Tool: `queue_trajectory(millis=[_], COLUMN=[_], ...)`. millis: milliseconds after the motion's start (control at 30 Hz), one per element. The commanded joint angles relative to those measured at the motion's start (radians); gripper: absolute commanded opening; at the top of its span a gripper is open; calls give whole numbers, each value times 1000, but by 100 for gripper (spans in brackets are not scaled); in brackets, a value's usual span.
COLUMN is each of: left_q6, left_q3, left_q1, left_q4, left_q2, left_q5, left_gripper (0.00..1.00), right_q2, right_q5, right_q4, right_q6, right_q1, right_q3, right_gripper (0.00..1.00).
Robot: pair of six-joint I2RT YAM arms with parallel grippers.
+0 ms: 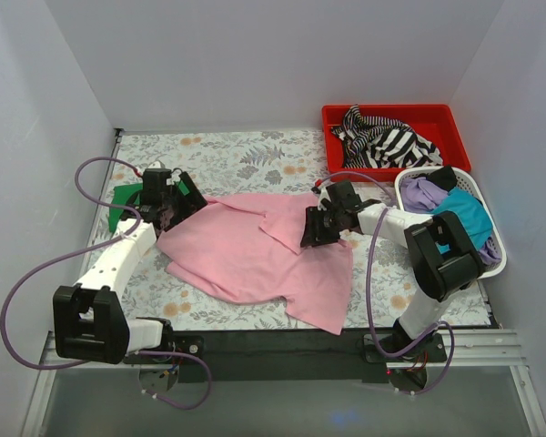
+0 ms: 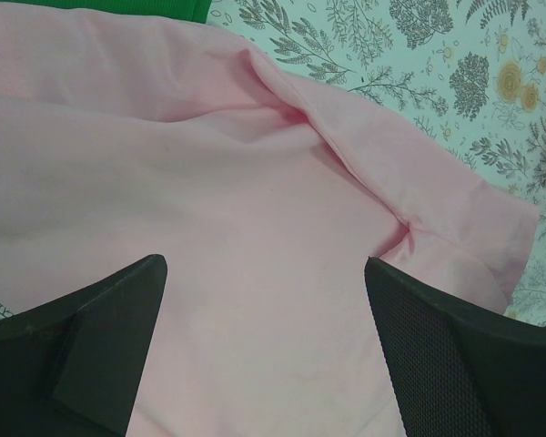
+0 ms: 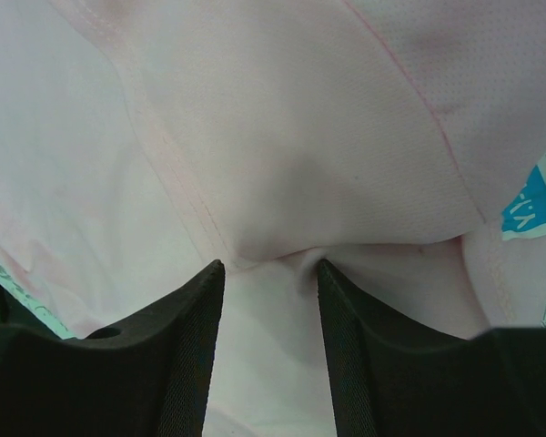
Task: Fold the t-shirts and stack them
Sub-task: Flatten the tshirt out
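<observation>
Between right gripper (image 3: 270, 269) tips: pink t-shirt (image 1: 255, 250), limp and light, puckered; jaws narrow; seam suited pinching | left gripper (image 2: 264, 264) gaped wide.

Large t-shirt (image 1: 246, 259) centre of table (image 1: 237, 155); tray (image 1: 391, 111) behind basket (image 1: 402, 189), right side.

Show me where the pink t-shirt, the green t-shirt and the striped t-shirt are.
pink t-shirt (image 1: 255, 259): top view, middle of the spread body.
green t-shirt (image 1: 118, 208): top view, middle of the exposed patch.
striped t-shirt (image 1: 387, 138): top view, middle of the bunched heap.
</observation>
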Motion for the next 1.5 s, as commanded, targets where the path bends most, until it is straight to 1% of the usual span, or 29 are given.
queue_trajectory(millis=[0, 100, 167, 333, 767, 833, 900, 933, 967, 1000, 1067, 1100, 1133, 1200, 1367, 1467], left_q6=[6, 3, 3, 4, 4, 4, 9, 9, 8, 8, 8, 6, 5, 4, 8, 9], left_q3=[-13, -16, -21, -24, -31, -33, -33, -33, -33, -33, -35, -35, -36, -38, -35, -33], left_q1=[1, 1, 1, 1, 1, 1, 1, 1, 1, 1, 1, 1, 1, 1, 1, 1], left_q4=[16, 19, 19, 25, 29, 29, 29, 29, 29, 29, 29, 29, 27, 29, 32, 42], left_q2=[2, 5, 5, 11, 12, 11, 11, 11, 8, 6, 6, 6, 8, 9, 17, 15], left_q5=[13, 14, 14, 14, 14, 14, 14, 14, 14, 14, 14, 14, 14, 14, 14, 14], left_gripper=[90, 90, 90, 90, 91, 91, 91, 91, 91, 91, 91, 91, 91, 91, 91, 91], right_q2=[-21, -42, -76, -47, 27, 36, 39, 39, 39, 30, 24, 16, 9, -22, -103, -136], right_q5=[6, 49, 60, 24, 26, 31, 32, 34, 38, 40, 44, 46, 47, 63, 86, 109], right_q4=[-8, -21, -19, -18, 31, 33, 33, 33, 31, 33, 30, 19, 19, 13, -16, -39], right_q6=[5, 4, 11, 17, 48, 48, 44, 43, 42, 39, 36, 30, 30, 22, 1, -12], right_q1=[9, 29, 32, 41, 69, 71, 72, 71, 71, 71, 72, 72, 74, 74, 74, 75], right_q3=[9, 16, 12, 19, -8, -8, -7, -7, -5, -7, -5, -1, -1, 2, 24, 74], right_gripper=[52, 51, 53, 52, 50, 47, 40, 38, 32, 22, 17, 7, 4, 1, 1, 1])
